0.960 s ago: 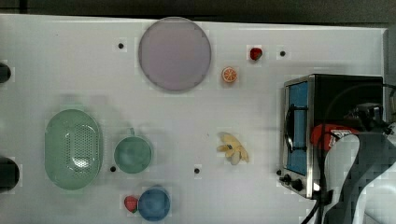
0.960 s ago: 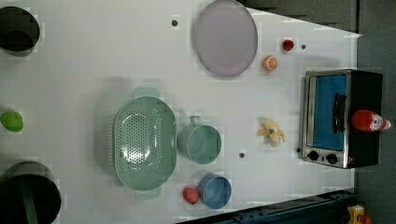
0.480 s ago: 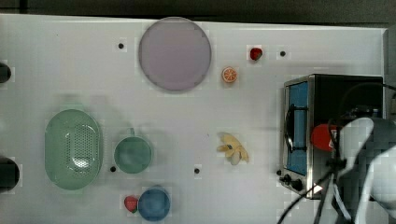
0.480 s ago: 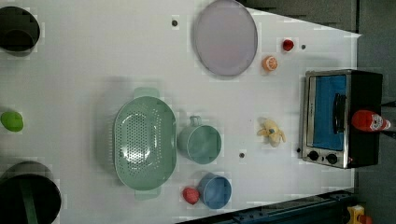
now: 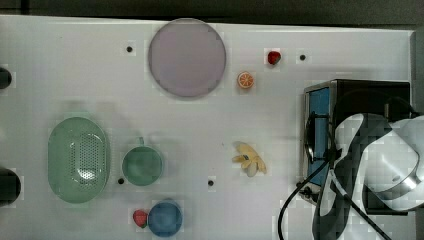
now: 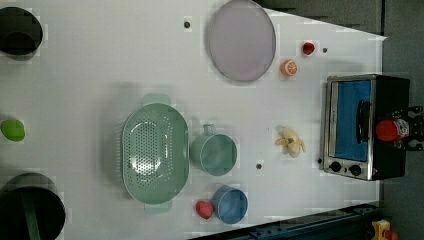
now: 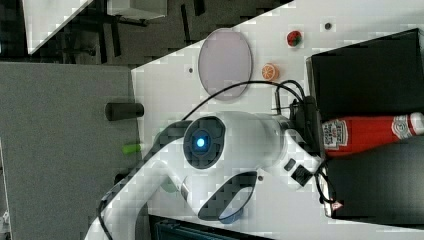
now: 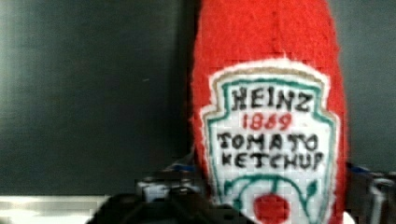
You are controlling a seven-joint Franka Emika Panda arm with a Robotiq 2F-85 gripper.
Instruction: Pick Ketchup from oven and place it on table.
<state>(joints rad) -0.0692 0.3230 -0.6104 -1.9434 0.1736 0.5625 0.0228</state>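
The ketchup (image 7: 370, 134), a red bottle with a white label, lies on its side on the black top of the oven (image 7: 365, 75), not inside it. In the left view the ketchup (image 6: 392, 130) shows at the oven's (image 6: 350, 125) far right edge, with my gripper (image 6: 407, 129) straddling it. My gripper (image 7: 312, 130) is at the bottle's lower body in the right view. The wrist view has the ketchup (image 8: 271, 116) label close up, with the gripper (image 8: 271, 196) around its base. In the top view my white arm (image 5: 385, 160) covers the oven (image 5: 370, 95) on the white table (image 5: 75, 65).
On the table are a lilac plate (image 5: 186, 57), a green colander (image 5: 79, 159), a green cup (image 5: 142, 166), a blue bowl (image 5: 165, 218), two strawberries (image 5: 273, 57) (image 5: 140, 218), an orange slice (image 5: 245, 79) and a peeled banana (image 5: 250, 160). A black cable (image 5: 300, 200) hangs by the oven front.
In the top view my arm has moved further over the oven and now hides the ketchup. In the left view the black gripper has come in around the bottle.
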